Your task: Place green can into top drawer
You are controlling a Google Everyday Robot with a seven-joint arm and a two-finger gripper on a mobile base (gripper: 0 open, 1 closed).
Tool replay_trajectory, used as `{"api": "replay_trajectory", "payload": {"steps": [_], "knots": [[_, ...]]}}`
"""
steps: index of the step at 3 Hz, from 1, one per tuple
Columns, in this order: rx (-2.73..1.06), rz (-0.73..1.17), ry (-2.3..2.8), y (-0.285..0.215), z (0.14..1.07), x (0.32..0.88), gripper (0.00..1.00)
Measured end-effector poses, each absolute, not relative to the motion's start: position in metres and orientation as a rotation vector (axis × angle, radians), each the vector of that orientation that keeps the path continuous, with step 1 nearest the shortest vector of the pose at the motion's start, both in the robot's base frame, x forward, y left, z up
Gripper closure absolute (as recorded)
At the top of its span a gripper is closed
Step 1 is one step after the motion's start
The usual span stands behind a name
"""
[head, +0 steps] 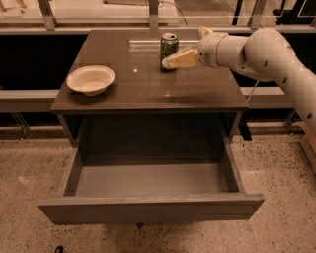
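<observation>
The green can stands upright at the back middle of the brown tabletop. My gripper reaches in from the right on a white arm. Its near cream fingertip is right at the can's lower right side, in front of it. The top drawer is pulled fully out below the tabletop, and its grey floor holds nothing.
A shallow cream bowl sits on the left of the tabletop. A rail and metal posts run behind the table. The speckled floor lies around the drawer. A dark low shelf runs to the left.
</observation>
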State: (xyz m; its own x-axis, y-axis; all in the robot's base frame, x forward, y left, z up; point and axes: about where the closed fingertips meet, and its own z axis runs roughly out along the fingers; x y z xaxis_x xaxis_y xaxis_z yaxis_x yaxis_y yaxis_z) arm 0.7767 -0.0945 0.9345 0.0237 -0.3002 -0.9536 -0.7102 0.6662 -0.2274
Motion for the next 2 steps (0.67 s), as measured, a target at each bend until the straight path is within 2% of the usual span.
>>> {"api": "replay_trajectory", "payload": {"steps": [1,2], "knots": [[-0.728,0.353,1.531,-0.099,0.936,0.808,0.0],[-0.642,0.397,1.521,-0.094,0.937,0.83,0.0]]}}
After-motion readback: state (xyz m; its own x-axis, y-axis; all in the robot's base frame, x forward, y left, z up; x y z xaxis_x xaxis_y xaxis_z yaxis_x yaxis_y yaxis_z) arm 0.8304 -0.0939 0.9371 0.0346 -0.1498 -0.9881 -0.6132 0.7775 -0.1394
